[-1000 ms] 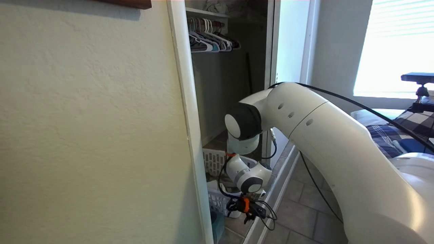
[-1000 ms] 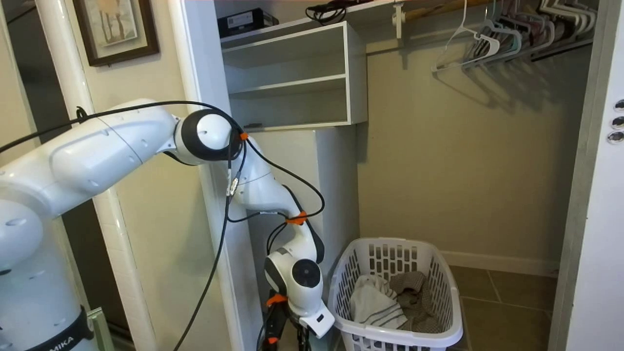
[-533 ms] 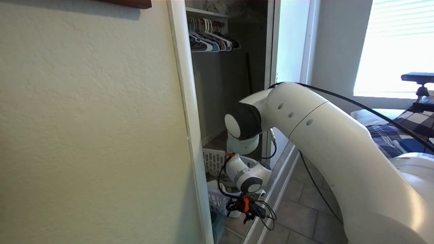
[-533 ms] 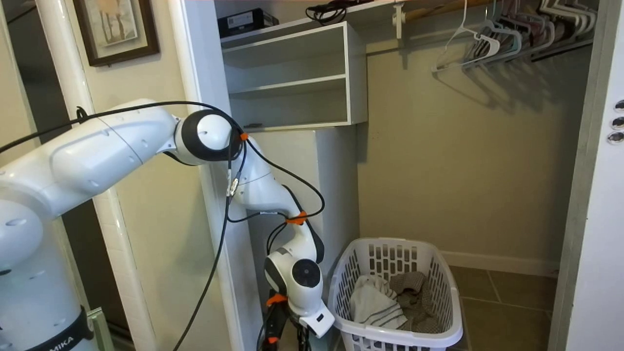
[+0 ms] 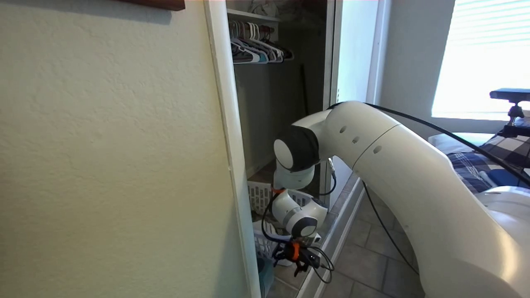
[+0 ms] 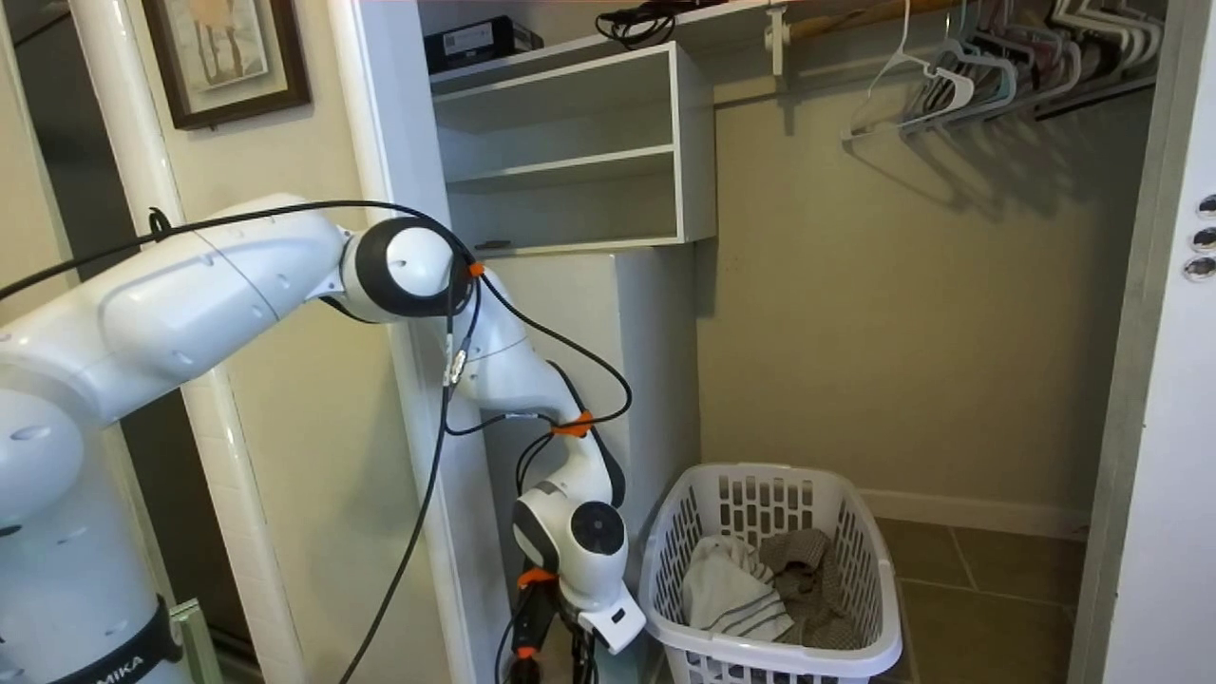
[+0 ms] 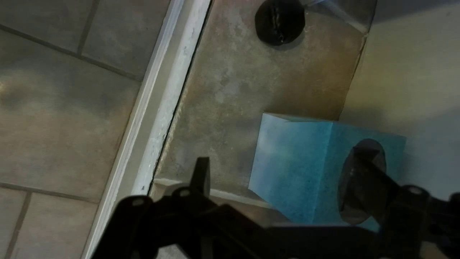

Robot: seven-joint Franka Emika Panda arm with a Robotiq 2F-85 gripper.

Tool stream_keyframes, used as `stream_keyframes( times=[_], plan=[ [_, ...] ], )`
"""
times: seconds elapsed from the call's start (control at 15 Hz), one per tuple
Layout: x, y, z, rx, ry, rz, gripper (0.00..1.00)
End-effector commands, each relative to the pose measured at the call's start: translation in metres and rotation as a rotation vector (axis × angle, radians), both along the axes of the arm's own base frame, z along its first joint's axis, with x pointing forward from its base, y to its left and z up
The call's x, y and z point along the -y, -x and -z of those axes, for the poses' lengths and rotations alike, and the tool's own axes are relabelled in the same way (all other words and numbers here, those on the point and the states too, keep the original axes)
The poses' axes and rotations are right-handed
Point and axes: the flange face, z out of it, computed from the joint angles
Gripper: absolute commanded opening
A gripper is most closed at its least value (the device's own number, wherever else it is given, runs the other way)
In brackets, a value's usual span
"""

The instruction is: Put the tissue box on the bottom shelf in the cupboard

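One blue tissue box [image 7: 291,162] is sitting on the tile floor [image 7: 230,86] inside the cupboard [image 6: 855,361], close to the wall [image 7: 413,90], with its oval hole [image 7: 350,201] facing up. We are seeing no clear long side on the box, but the hole's long way is running crosswise to the line joining the two fingers [image 7: 201,178]. The gripper [image 7: 282,162] is hanging over the box, spread wide and holding nothing. From there, the box is lying below and a bit toward the wall: the wall-side finger is covering part of the hole in the wrist view, and its partner is hanging past the box's side, over the floor. We are not seeing enough to tell if the wall-side finger is poking in or hanging above. We are guessing that the next step is getting that finger into the hole and pinching the box's side. A black round thing [image 7: 279,22] is lying well apart. In an exterior view, a white basket [image 6: 779,660] is standing near the gripper, and the likely bottom shelf [image 6: 594,246] is sitting high above.
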Motion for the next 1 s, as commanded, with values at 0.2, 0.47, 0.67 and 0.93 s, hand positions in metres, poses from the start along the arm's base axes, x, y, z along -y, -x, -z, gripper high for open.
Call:
stream_keyframes(
  times=[0.2,0.47,0.67,0.93],
  plan=[
    [-0.016,-0.023,0.013,-0.012,-0.016,0.075,1.00],
    [-0.027,-0.037,0.028,-0.026,-0.023,0.112,1.00],
    [-0.028,-0.041,0.041,-0.047,-0.008,0.139,1.00],
    [-0.028,-0.047,0.054,-0.053,0.003,0.152,1.00]
  ],
)
